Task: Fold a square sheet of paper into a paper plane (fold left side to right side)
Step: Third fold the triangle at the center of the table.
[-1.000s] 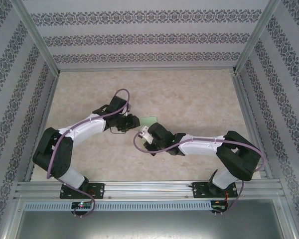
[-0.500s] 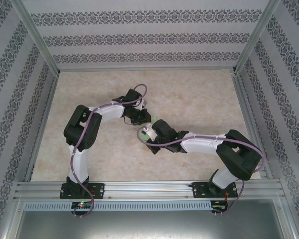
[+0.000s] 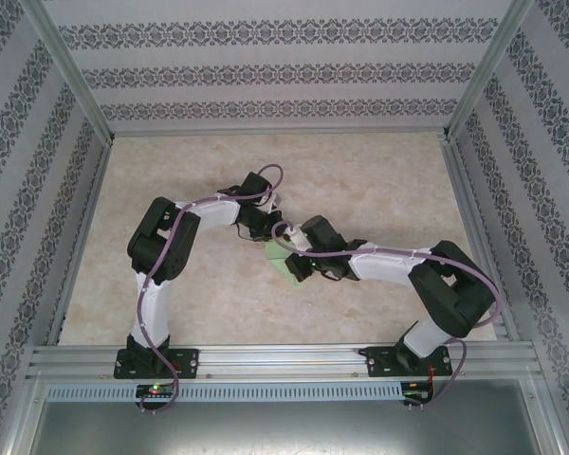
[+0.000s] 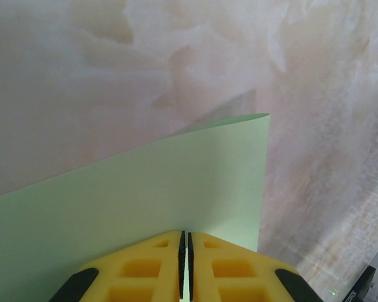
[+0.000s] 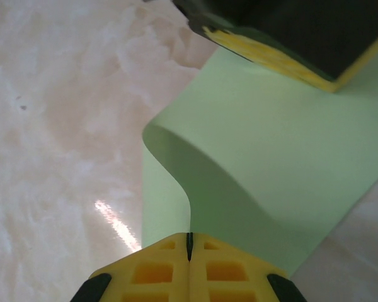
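Early days on this one, honestly. My left gripper [image 4: 183,244] is slightly open over the square sheet of paper [image 4: 145,189], and from that wrist view the green sheet runs away from my fingers up to a free corner hanging over the table [image 4: 75,75]. My right gripper [image 5: 189,242] is pinched shut, with an edge of the same sheet running straight into the seam between its fingers. From that side the paper is bowed up into a soft rounded hump, and the strip nearest my fingers runs into the pinch between them. The yellow edge of my other gripper shows at the far end of the sheet. From above, the sheet sits near the middle of the table, right where my two wrists meet, with a bit of green poking out on the near side. So where am I? I'd say partway into the very first fold, left side over to right. The paper is lifted and curving, but I can't see a crease anywhere. It's all one smooth bend, nothing pressed down. The edges aren't lined up yet either, as far as I can tell. That leaves laying it over, flattening the fold, then every other fold. No paper plane in sight.
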Controlling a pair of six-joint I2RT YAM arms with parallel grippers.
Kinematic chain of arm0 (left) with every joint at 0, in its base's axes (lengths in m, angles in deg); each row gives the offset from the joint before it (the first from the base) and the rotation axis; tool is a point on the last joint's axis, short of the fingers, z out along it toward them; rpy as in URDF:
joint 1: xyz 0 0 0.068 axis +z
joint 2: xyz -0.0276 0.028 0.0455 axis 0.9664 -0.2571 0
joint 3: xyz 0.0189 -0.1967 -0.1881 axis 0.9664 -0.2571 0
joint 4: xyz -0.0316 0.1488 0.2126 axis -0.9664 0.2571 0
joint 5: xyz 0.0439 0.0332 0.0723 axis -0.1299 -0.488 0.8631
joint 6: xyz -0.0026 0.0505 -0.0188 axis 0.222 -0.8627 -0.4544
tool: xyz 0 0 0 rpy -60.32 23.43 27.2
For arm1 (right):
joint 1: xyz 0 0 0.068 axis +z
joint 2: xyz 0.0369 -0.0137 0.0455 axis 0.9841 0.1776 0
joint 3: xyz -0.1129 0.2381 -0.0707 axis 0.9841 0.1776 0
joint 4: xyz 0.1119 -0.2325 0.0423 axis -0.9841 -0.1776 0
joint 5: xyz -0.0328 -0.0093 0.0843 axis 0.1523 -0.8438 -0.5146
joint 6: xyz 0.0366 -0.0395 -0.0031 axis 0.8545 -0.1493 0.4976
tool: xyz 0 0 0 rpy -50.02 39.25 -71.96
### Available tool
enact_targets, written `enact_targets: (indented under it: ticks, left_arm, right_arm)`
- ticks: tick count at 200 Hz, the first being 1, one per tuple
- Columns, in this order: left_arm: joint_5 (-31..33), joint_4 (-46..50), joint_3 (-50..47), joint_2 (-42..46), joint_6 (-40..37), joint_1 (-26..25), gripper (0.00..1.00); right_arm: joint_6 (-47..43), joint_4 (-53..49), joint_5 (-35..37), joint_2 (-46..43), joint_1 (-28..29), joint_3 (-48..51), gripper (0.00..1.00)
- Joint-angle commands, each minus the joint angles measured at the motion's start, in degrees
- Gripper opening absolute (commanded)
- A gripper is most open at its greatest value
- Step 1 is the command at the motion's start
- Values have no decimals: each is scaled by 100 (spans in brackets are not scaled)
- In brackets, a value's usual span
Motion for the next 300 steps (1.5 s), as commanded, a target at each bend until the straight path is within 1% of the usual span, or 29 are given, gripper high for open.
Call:
enact_targets:
  ticks: [1,103,239,300]
  left_arm:
    - [26,184,-44,-128,-170,-76,14]
    - [70,237,18,-135,-179,-96,12]
    - [79,263,53,-158,-196,-121,11]
    - [87,263,53,-163,-197,-121,11]
  right_arm:
    - [193,-120,-61,155,-107,-184,0]
    - [413,-235,107,355,-377,-302,0]
    - [450,-294,201,507,-450,-395,0]
    - [450,-309,274,322,-450,-232,0]
